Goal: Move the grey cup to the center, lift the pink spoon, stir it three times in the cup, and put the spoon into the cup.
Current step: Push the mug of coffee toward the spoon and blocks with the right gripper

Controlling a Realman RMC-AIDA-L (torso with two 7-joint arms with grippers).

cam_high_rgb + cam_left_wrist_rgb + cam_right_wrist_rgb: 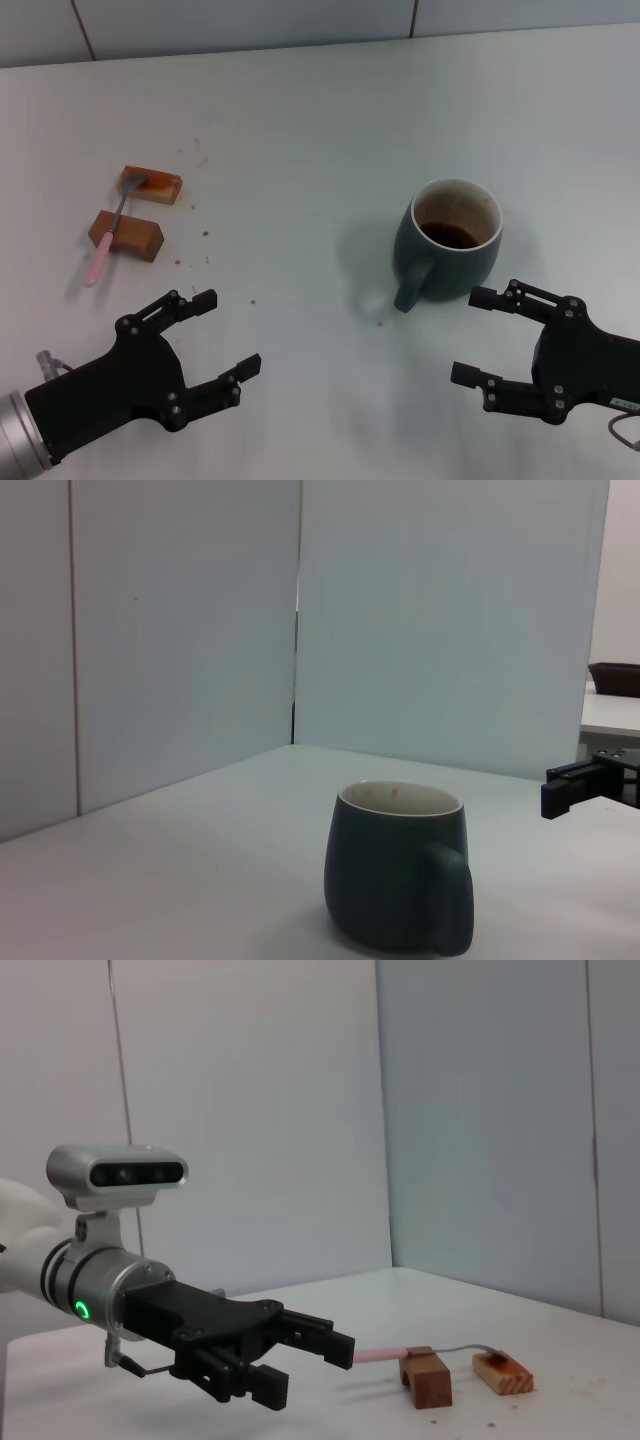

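Ceramic and glazed, the grey cup [455, 243] is judged to be fairly heavy, rigid, smooth to the touch and breakable if knocked; it stands upright on the white tabletop [320, 120], to the right of the middle, with its thick handle turned toward the robot and slightly to the left, and a dark residue is seen at its bottom. A hold across the body or on the handle would seem suitable. The right tool [486, 337] is held just in front of the cup, its fingers spread wide and nothing between them. The pink spoon [112, 229] is judged light, stiff and thin, so little is offered to grip; it is bridged across two brown wooden blocks [126, 234], well apart from the cup on the left, its long axis running from the metal bowl on the far block to the pink handle end nearest the robot. That overhanging handle looks the best place to be taken. The left tool [230, 333] is held wide and empty, near the spoon handle.
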